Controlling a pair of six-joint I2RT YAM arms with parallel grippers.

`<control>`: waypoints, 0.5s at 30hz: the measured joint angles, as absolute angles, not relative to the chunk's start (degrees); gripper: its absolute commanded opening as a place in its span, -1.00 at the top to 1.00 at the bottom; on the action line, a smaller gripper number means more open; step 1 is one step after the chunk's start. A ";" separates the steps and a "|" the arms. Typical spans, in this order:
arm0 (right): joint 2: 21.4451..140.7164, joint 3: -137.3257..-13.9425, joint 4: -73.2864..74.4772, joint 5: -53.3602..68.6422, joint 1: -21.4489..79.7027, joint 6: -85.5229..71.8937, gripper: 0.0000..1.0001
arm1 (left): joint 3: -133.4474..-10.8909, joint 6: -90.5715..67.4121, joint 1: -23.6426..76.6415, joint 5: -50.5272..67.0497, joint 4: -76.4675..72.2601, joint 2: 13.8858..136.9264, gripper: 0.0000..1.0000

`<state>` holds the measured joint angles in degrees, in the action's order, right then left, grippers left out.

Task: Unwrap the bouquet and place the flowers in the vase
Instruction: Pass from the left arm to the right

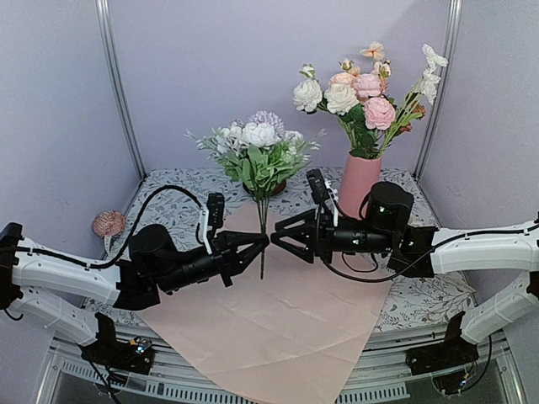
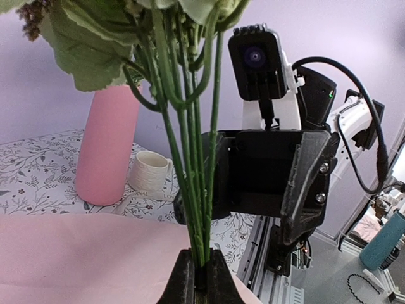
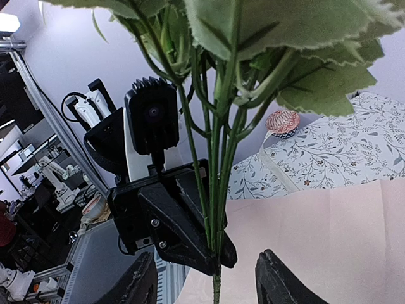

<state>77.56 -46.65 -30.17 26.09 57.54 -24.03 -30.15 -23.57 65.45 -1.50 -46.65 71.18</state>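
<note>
Left gripper (image 1: 262, 242) pinches the flowers (image 1: 257, 147) by their green stems above pink paper (image 1: 278, 328); right gripper (image 1: 276, 239) spread just beside.

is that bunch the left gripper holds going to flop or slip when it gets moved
Probably stiff: the bunch stands upright though the left gripper pinches only the lower stems. Likely top-heavy, with the bulk well above the grip, so it may swing. Several thin stems could slide apart.

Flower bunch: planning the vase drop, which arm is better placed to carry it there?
Probably right: the right end effector, open, faces the stems, and the vase stands beside that arm. The left end effector grips them farther away.
</note>
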 measured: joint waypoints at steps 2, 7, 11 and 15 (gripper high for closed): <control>78.30 -46.98 -30.65 26.24 57.71 -24.27 -0.05 | -30.15 -23.57 65.45 -1.50 -46.85 71.55 1.00; 80.99 -48.29 -31.79 26.85 57.87 -24.67 0.05 | -30.55 -23.59 65.45 -1.13 -46.85 73.17 1.00; 82.50 -48.90 -32.03 27.16 57.91 -24.80 0.13 | -31.44 -23.59 65.45 -0.47 -46.92 74.78 1.00; 83.07 -49.56 -32.21 27.16 57.95 -24.82 0.13 | -31.57 -23.59 65.45 -0.05 -47.09 75.53 1.00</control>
<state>83.07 -49.56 -32.21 27.16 57.95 -24.82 -31.57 -23.59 65.45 -0.05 -47.09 75.53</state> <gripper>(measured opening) 0.436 0.042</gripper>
